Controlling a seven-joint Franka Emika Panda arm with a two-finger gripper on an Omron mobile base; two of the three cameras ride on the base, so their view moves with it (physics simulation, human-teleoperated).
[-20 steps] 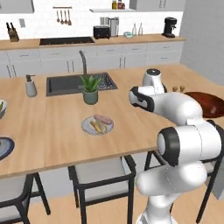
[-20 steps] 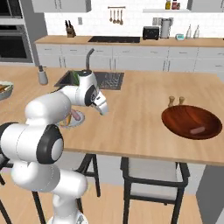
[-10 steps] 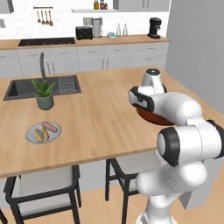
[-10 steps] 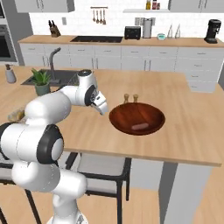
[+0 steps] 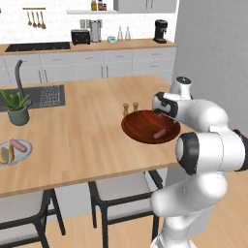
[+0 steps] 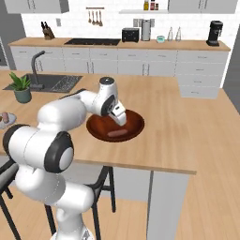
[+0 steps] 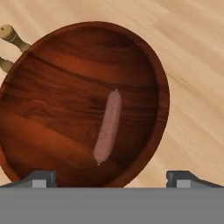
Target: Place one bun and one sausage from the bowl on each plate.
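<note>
I am in a home kitchen. Before me runs a wooden island counter (image 5: 87,131) with a sink (image 5: 41,95) and tap (image 5: 20,77) set into it. Along the back wall stand grey cabinets (image 6: 140,61), a stovetop (image 6: 91,41), a toaster (image 6: 130,34) and a coffee machine (image 6: 215,32).

The base has driven on along the wooden island, so both base views have shifted. The wide dark red-brown wooden bowl (image 5: 150,127), earlier far off to the side, now sits right in front of the arm. The open two-finger gripper (image 6: 120,116) has come to hang over that bowl, above the single pinkish-red sausage (image 7: 108,127) lying inside it.
</note>
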